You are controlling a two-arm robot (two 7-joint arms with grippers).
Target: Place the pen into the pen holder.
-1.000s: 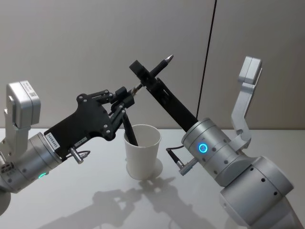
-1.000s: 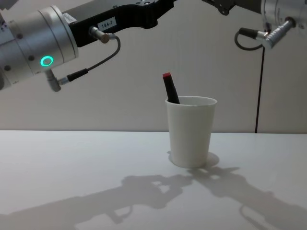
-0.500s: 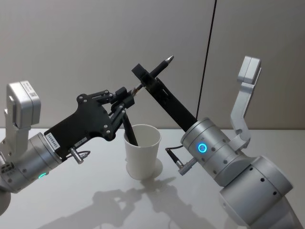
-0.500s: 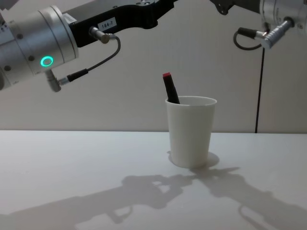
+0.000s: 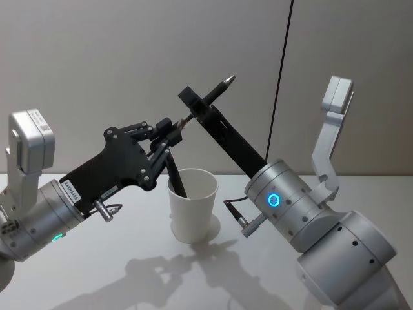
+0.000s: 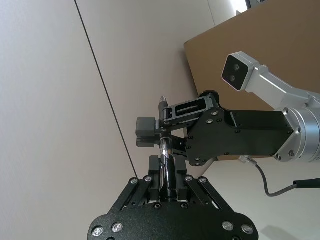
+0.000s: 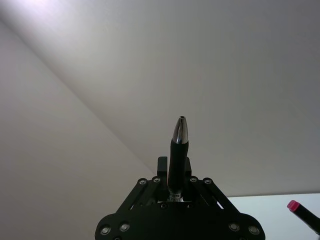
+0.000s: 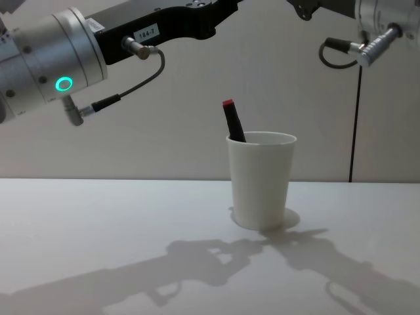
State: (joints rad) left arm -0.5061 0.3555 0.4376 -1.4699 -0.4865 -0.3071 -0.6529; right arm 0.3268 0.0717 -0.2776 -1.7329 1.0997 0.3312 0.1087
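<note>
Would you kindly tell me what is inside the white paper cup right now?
The white paper cup holds one dark pen with a red end, leaning on the rim; its lower part and the cup's bottom are hidden by the wall.

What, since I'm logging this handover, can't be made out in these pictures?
- Chest view: the pen holder wall hides the lower part of the red-capped pen, so where it rests inside is unknown.
- Chest view: the top edge cuts off the left arm and right arm short of their fingers.
- Head view: the held pen has its rear end buried in the left gripper.
- Right wrist view: the right gripper hides the held pen's lower half.
</note>
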